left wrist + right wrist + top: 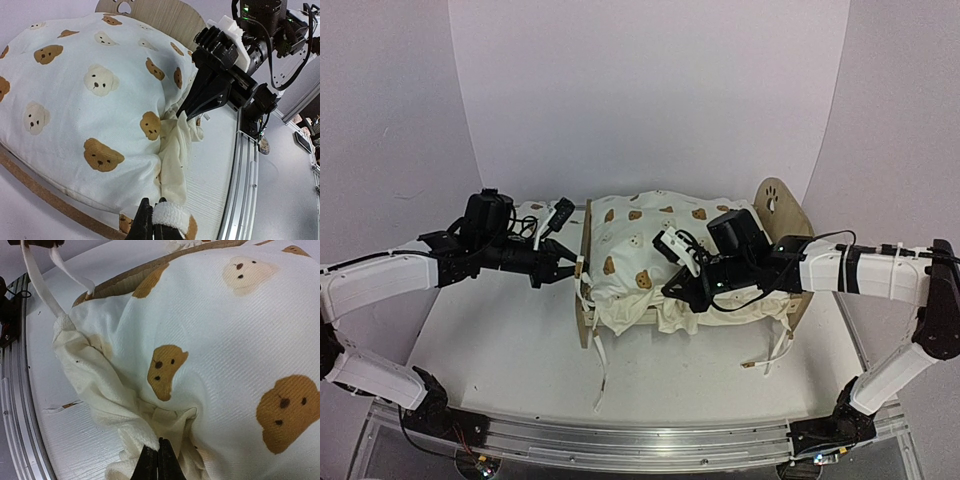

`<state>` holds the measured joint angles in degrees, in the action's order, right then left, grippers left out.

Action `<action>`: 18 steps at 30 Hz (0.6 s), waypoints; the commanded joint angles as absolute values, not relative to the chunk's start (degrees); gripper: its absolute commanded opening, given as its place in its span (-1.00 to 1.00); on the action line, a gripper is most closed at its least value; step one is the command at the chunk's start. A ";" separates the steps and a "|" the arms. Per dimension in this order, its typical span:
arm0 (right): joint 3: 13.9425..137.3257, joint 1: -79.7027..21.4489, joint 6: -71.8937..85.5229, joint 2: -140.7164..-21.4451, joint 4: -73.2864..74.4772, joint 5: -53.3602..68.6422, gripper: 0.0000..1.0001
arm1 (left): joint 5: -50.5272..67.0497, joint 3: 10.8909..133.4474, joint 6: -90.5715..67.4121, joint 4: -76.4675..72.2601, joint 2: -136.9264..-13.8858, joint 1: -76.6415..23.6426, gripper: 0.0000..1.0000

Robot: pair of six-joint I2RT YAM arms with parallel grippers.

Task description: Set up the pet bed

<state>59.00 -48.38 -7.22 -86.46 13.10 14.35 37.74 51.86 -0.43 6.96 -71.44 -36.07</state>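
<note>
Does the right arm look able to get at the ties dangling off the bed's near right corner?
Probably yes, though not at once: the ties hang clear at that corner, with nothing in between. But the right pincer is shut on the cushion's ruffle and must let go first.

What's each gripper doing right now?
Left gripper: closed on a white cushion tie.
Right gripper: closed on the cushion ruffle.

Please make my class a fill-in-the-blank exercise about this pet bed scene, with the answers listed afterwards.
The cushion is printed with ___ faces.
The pet bed has a ___-print cutout in its end board.
The right gripper is ___ on the cushion's ruffle.
Missing words: bear; paw; shut.
</note>
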 commanded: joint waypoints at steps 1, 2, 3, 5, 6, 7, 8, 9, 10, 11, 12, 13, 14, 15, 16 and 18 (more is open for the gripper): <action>60.89 -48.07 -7.00 -84.25 12.04 14.47 -1.00 | 34.47 50.64 3.55 2.27 -70.69 -35.95 -1.00; 60.91 -48.02 -6.95 -84.28 12.04 14.59 -1.00 | 34.50 50.27 3.68 1.22 -70.22 -35.99 -1.00; 60.91 -48.07 -6.89 -84.29 12.04 14.63 -1.00 | 34.61 50.11 3.84 0.42 -69.77 -35.95 -1.00; 60.95 -47.99 -6.86 -84.22 12.04 14.51 -1.00 | 33.70 50.19 4.84 0.27 -68.90 -35.95 -1.00; 60.92 -48.05 -6.86 -84.20 12.04 14.59 -1.00 | 33.10 50.33 5.48 -1.23 -68.62 -35.95 -1.00; 60.91 -48.06 -6.90 -84.13 12.04 14.61 -1.00 | 32.55 50.42 6.18 -1.63 -68.32 -35.95 -1.00; 60.91 -48.03 -6.86 -84.11 11.99 14.61 -1.00 | 32.28 50.56 7.02 -1.96 -68.16 -35.95 -1.00; 60.91 -47.99 -6.86 -84.19 11.97 14.36 -1.00 | 32.19 50.80 7.69 -2.09 -68.36 -35.95 -1.00; 60.91 -48.04 -6.62 -84.20 11.96 13.35 -1.00 | 32.13 51.19 8.16 -2.11 -68.63 -35.95 -1.00; 60.91 -48.04 -6.21 -84.13 11.89 11.53 -1.00 | 31.80 51.57 8.59 -2.07 -69.01 -35.95 -1.00; 60.66 -48.05 -5.79 -83.87 11.49 9.89 -1.00 | 31.46 51.74 8.95 -1.96 -69.23 -35.95 -1.00; 60.26 -48.06 -5.35 -83.40 10.71 8.93 -1.00 | 31.18 51.72 9.30 -1.94 -69.41 -35.95 -1.00; 59.77 -48.00 -4.83 -82.80 9.74 8.42 -1.00 | 30.96 51.57 9.39 -1.93 -69.50 -35.95 -1.00; 59.24 -48.04 -4.17 -82.11 8.50 8.45 -1.00 | 30.65 51.28 9.29 -2.04 -69.56 -35.95 -1.00; 58.59 -48.02 -3.61 -81.44 7.31 8.89 -1.00 | 30.70 50.62 9.09 -2.78 -69.60 -35.95 -1.00; 57.59 -48.00 -2.11 -80.27 4.73 9.39 -1.00 | 30.69 49.47 8.69 -3.99 -69.72 -35.95 -1.00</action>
<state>58.50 -48.38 -5.39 -85.36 11.46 10.92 31.62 49.76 7.62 0.78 -70.15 -36.07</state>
